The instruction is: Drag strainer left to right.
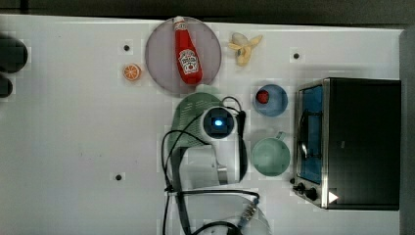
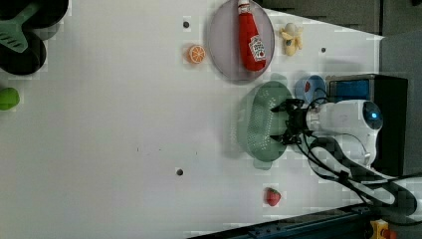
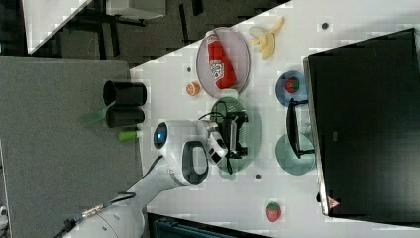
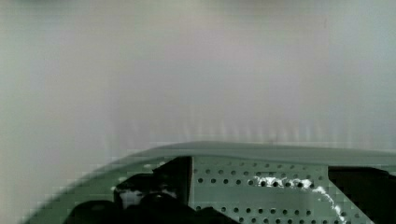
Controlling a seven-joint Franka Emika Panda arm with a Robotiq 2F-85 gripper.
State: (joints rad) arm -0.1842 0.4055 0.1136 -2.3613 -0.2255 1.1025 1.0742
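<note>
Over the strainer (image 2: 259, 122) we see the claw (image 2: 282, 122) hanging with its jaws spread wide, fingers inside the mint basket, holding nothing. On the white surface (image 2: 124, 124), the strainer sits just beside the grey plate (image 2: 224, 45).

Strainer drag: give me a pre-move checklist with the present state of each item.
1. End effector open: ok, both fingers stand wide apart.
2. End effector over the strainer: ok, it sits above the perforated bowl in the left view and the right view.
3. Fingers touching the strainer: cannot tell; the wrist view shows the perforated wall close by, but not contact.
4. Strainer flat on the table: ok, it looks level.
5. Neighbours: not ok for a blind drag. In the top view the plate with the ketchup bottle borders the strainer's top, and the green cup and blue bowl stand to its right.
</note>
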